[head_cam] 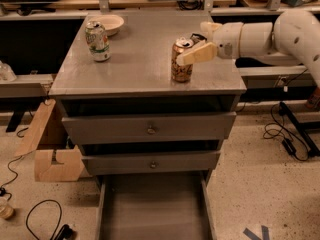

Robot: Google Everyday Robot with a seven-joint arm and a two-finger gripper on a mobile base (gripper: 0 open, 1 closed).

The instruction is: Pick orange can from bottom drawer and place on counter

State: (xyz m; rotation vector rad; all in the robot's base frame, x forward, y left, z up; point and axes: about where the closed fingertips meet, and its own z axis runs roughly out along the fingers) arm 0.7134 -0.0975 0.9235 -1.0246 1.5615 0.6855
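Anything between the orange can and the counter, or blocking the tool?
Nothing visible. The orange can stands upright on the counter near its front right edge, with the tool right at its upper side. The green-and-white can and bowl sit apart at the back left.

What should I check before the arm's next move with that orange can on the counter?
1. The orange can rests on the counter: ok.
2. The can stands upright: ok.
3. Its base is fully on the top, though near the front edge: ok.
4. The gripper is at the can's upper part, reaching in from the right: ok.
5. The can has been released by the gripper: ok.
6. The green-and-white can and the bowl stand apart at the back left, away from a pull-back to the right: ok.
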